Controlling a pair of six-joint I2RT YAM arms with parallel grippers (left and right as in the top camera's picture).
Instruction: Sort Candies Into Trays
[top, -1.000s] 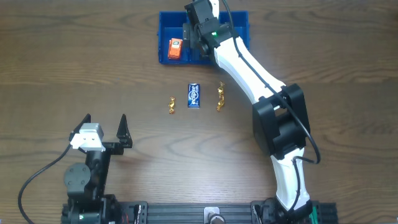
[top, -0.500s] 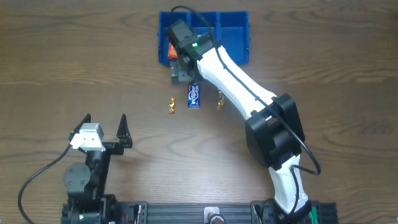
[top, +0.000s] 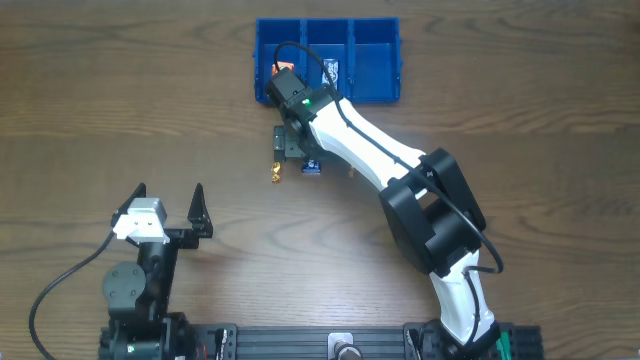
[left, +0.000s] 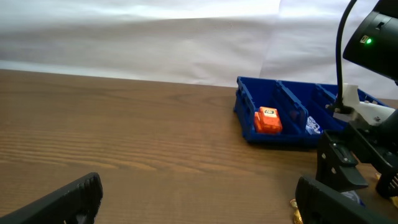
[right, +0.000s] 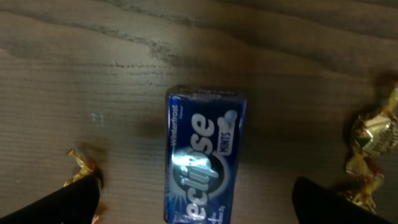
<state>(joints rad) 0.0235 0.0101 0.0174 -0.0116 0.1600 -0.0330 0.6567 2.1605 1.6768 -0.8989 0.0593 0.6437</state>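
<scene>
A blue mint box (right: 202, 165) lies flat on the wood table, straight under my right gripper (right: 199, 208), which is open with a finger on either side of it. In the top view this gripper (top: 295, 140) hovers just in front of the blue three-compartment tray (top: 397, 60). A gold-wrapped candy (right: 367, 149) lies on one side of the box and another gold candy (right: 84, 165) on the other. The tray holds an orange candy (left: 268, 120) in its left compartment and a blue-white candy (top: 331, 72) in the middle one. My left gripper (top: 170, 205) stands open near its base, holding nothing.
The right arm's white links (top: 360, 150) stretch across the middle of the table and cover part of the candy row. One gold candy (top: 275, 174) shows beside the arm. Bare wood surrounds the tray and the left gripper.
My right gripper has swung from above the tray toward the near side and now hangs low over the blue mint box. The left arm has not moved.
</scene>
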